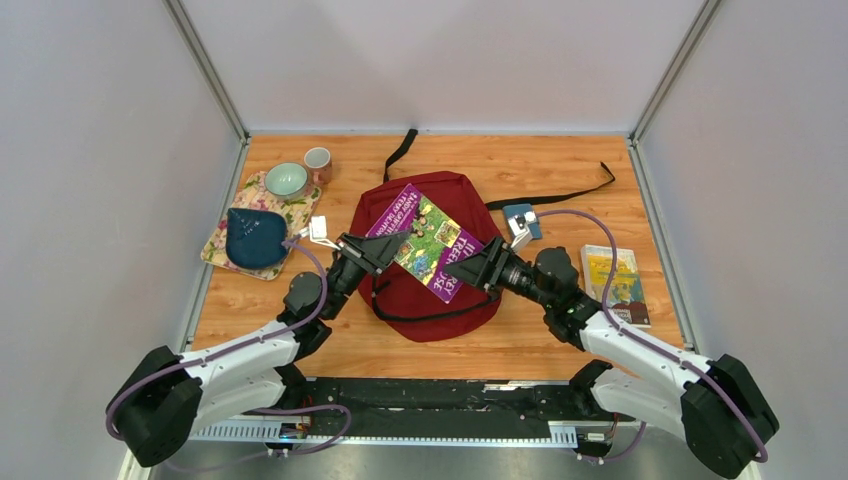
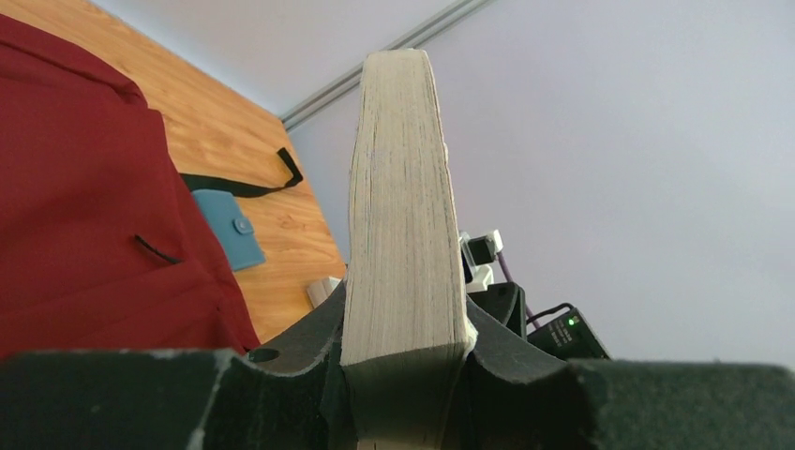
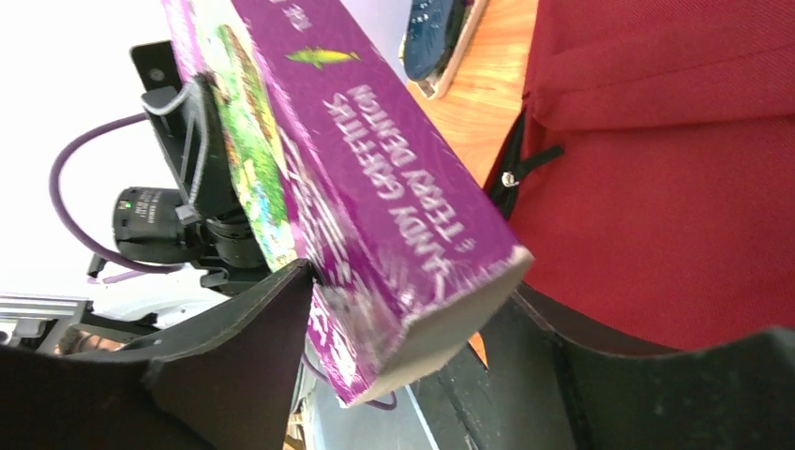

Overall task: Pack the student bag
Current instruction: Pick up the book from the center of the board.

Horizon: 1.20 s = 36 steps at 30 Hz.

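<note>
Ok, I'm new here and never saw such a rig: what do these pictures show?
Two robot arms stand at a wooden table. One picture looks down from above; the others come from wrist cameras. The left gripper is clamped on a purple paperback book above the dark red fabric backpack. The right gripper has its fingers around the other end; whether it grips, I cannot tell. Also there: a teal-blue wallet, a dark blue dish, a yellow book.

a light wooden counter [image 1: 560, 165] is enclosed on three sides by plain pale grey panels: the back wall [image 1: 440, 60], the left wall [image 1: 100, 150] and the right wall [image 1: 765, 150]. metal corner rails [image 1: 207, 68] are fitted where the walls meet. everything is evenly, softly lit.
</note>
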Motion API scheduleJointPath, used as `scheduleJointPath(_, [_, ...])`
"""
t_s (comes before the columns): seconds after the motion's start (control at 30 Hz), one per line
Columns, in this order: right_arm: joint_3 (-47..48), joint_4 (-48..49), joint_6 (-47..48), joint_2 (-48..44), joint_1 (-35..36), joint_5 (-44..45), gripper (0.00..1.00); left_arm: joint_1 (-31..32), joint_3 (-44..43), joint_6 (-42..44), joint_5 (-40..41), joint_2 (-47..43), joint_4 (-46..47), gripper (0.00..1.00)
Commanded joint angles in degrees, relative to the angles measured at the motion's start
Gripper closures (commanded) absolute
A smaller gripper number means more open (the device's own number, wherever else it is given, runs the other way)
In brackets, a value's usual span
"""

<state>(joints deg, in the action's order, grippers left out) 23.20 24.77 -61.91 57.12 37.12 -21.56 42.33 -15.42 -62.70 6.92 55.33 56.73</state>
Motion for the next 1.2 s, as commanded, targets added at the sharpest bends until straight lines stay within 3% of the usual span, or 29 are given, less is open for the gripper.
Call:
scheduleJointPath(0.0, [-0.17,6.51,-1.02,-1.75,0.23,1.7,0.36,0.04,-0.23,-3.75,-1.29,-0.22,11.03,1.0])
scheduleJointPath(0.13, [-0.26,6.69,-1.72,-3.24,0.23,1.52,0.44,0.04,0.04,-4.45,-1.55,0.39,11.3,1.0])
scheduleJointPath(0.23, [0.0,8.09,-2.42,-3.25,0.23,-0.32,0.57,0.04,-0.22,-4.71,-2.17,1.0,10.95,1.0])
scheduleJointPath(0.33, [0.26,9.41,-2.95,-3.16,0.32,-1.46,0.78,-0.05,-0.49,-4.45,-2.61,1.01,9.11,1.0])
scheduleJointPath(0.37, [0.35,9.24,-2.95,-3.51,0.14,-1.47,0.9,0.04,-0.84,-4.28,-2.7,0.83,7.1,1.0])
scheduleJointPath(0.43, [0.27,7.76,-2.6,-4.21,0.14,-0.68,1.0,0.04,-1.54,-3.05,-3.31,0.31,4.11,1.0])
scheduleJointPath(0.5, [0.27,6.17,-1.64,-5.79,0.23,0.55,1.0,0.04,-3.03,-1.21,-3.75,-0.22,-1.34,0.98])
scheduleJointPath(0.53, [0.27,5.38,-1.2,-6.49,0.23,0.99,1.0,0.04,-3.65,-0.42,-4.54,-0.66,-3.36,0.92])
scheduleJointPath(0.57, [0.27,3.2,-0.15,-8.06,0.23,1.6,1.0,-0.05,-5.22,0.64,-4.98,-1.01,-7.64,0.71])
scheduleJointPath(0.63, [0.61,-2.41,1.26,-10.0,0.14,4.32,1.0,0.04,-7.33,5.11,-6.21,-1.45,-13.45,0.45])
scheduleJointPath(0.67, [0.79,-4.63,1.87,-12.54,0.14,5.64,1.0,0.04,-10.21,6.61,-6.48,-1.54,-20.97,0.26])
scheduleJointPath(0.73, [1.49,-11.72,4.77,-16.67,0.05,10.29,1.0,0.04,-13.48,12.66,-8.39,-1.28,-28.3,0.13])
scheduleJointPath(0.77, [1.84,-14.55,5.74,-18.17,0.14,12.31,1.0,-0.05,-16.72,18.08,-9.11,-0.93,-35.21,0.11])
scheduleJointPath(0.97, [4.4,-35.4,5.66,-32.58,0.05,33.23,1.0,0.12,-29.48,31.91,-10.52,5.48,-60.19,0.11])
scheduleJointPath(1.17, [9.4,-52.53,5.13,-44.02,-0.03,52.12,1.0,4.51,-32.83,42.71,-13.6,10.23,-63.15,0.11])
